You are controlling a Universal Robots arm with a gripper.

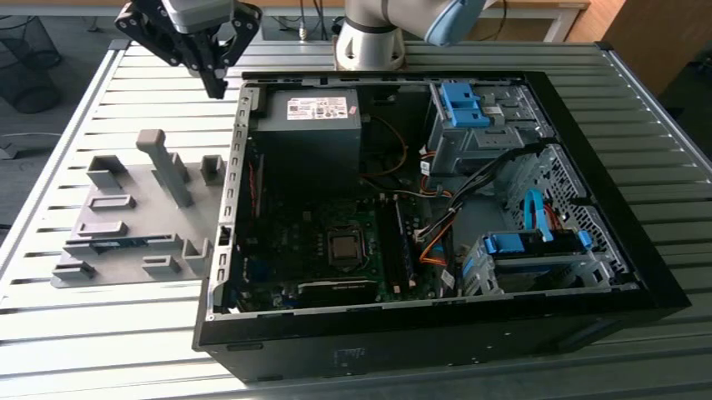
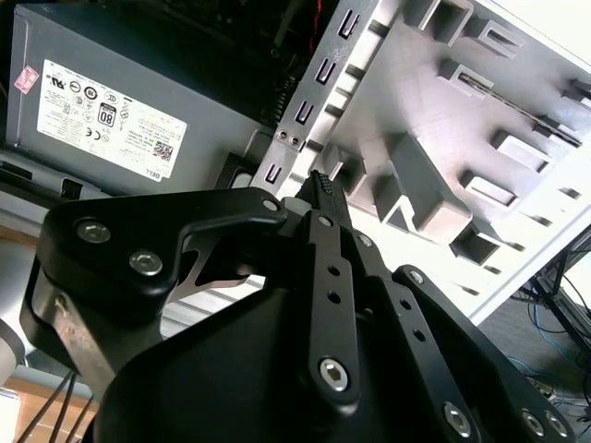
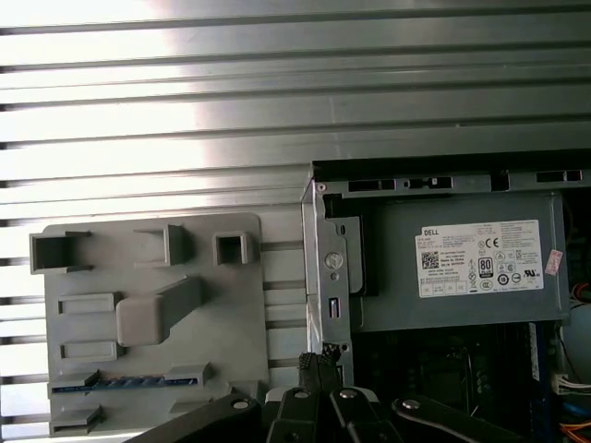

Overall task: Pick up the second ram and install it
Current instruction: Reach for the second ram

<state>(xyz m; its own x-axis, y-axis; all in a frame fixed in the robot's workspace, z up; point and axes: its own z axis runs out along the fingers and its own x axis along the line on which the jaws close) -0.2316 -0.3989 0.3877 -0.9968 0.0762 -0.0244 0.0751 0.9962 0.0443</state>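
Observation:
The second ram (image 1: 117, 242) is a thin blue stick lying in a slot of the grey holder plate (image 1: 145, 223), at the plate's near side on the exterior view's left. In the first wrist view the ram (image 3: 125, 381) shows as a blue strip along the plate (image 3: 231, 323). My gripper (image 1: 215, 86) hangs above the open computer case's (image 1: 445, 337) far left corner, well away from the ram. Its black fingers (image 2: 319, 189) are shut together with nothing between them. In the first wrist view the fingertips (image 3: 319, 362) sit over the case's side wall.
Inside the case are a power supply (image 1: 306, 125) with a white label, the motherboard (image 1: 333, 242) with its processor socket, orange cables and blue drive brackets (image 1: 462, 104). Several raised grey blocks and a tall post (image 1: 165, 162) stand on the holder plate. The ribbed metal table (image 1: 112, 333) surrounds everything.

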